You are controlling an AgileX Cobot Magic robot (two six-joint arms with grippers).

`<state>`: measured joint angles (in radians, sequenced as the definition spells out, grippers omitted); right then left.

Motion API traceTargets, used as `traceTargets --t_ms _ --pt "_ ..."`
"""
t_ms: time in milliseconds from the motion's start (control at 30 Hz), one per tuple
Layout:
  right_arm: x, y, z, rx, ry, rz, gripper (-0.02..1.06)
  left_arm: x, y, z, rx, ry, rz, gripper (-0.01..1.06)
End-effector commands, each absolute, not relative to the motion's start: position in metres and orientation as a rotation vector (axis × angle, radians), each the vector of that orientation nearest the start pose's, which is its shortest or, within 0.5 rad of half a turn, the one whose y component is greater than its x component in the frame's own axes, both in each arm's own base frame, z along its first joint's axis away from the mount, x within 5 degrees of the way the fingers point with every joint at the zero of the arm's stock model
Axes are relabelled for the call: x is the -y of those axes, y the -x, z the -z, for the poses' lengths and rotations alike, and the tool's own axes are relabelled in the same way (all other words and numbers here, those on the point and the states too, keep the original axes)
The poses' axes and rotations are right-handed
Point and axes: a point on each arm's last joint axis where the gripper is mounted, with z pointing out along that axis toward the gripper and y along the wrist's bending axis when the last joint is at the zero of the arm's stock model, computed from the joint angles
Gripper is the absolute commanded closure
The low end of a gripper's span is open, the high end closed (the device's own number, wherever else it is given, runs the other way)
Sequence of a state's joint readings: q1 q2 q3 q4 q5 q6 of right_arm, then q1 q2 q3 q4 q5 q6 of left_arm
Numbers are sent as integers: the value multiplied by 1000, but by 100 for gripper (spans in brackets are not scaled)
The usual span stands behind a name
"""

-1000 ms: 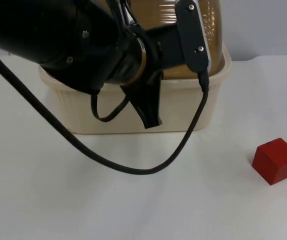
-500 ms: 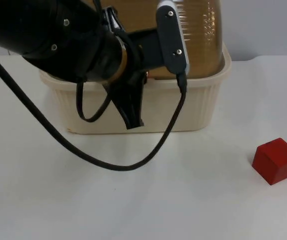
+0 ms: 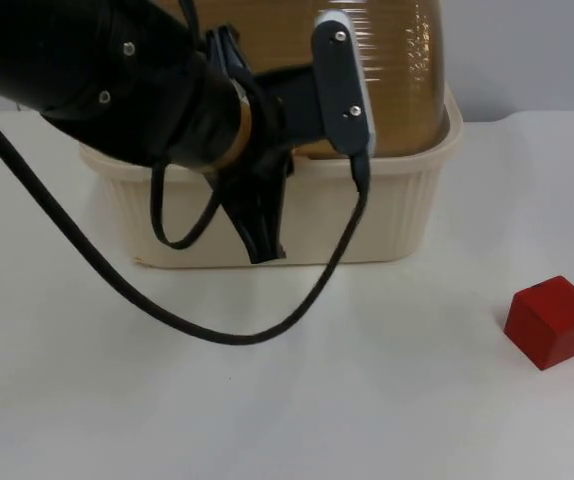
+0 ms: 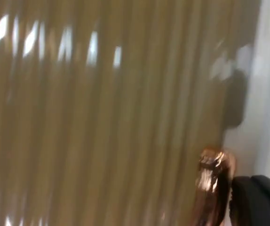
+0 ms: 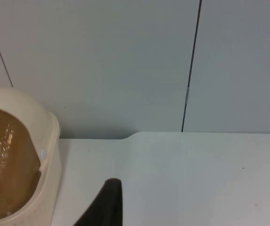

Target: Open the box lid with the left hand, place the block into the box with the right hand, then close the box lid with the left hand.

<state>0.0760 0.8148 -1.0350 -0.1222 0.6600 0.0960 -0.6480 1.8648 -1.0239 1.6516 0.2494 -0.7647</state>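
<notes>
The left gripper [image 3: 260,215] hangs over the box's [image 3: 407,215] front rim — whether it is spread or pinching, I cannot tell. The brown lid [image 3: 387,80] is still shut behind it. The red block [image 3: 553,322] sits on the table [image 3: 387,400], well apart — right arm waiting.

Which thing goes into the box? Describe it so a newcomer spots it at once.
Start at the cream box at the back of the white table, its amber lid closed. Look toward the table's front right: the red block sits alone, the only red, cube-shaped thing.
</notes>
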Motion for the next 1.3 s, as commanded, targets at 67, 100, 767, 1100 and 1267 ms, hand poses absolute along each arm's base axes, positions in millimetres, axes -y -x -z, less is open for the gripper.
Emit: traceTargets --t_ms 67,100,767,1100,1267 --pt "-5 -148 -425 -1895 26 24 0 209 -320 -167 -1760 -1503 -422 105" --pt "-5 -148 -425 -1895 26 24 0 209 -320 -167 -1760 -1504 -420 105" --pt "-5 -148 -425 -1901 25 23 0 199 -325 -170 -1782 -1446 -576 105" --pt "-5 -148 -425 -1901 25 23 0 198 -325 -174 -1797 -1399 -558 105" --pt "-5 -148 -425 -1901 25 21 0 199 -325 -183 -1781 -1373 -542 105"
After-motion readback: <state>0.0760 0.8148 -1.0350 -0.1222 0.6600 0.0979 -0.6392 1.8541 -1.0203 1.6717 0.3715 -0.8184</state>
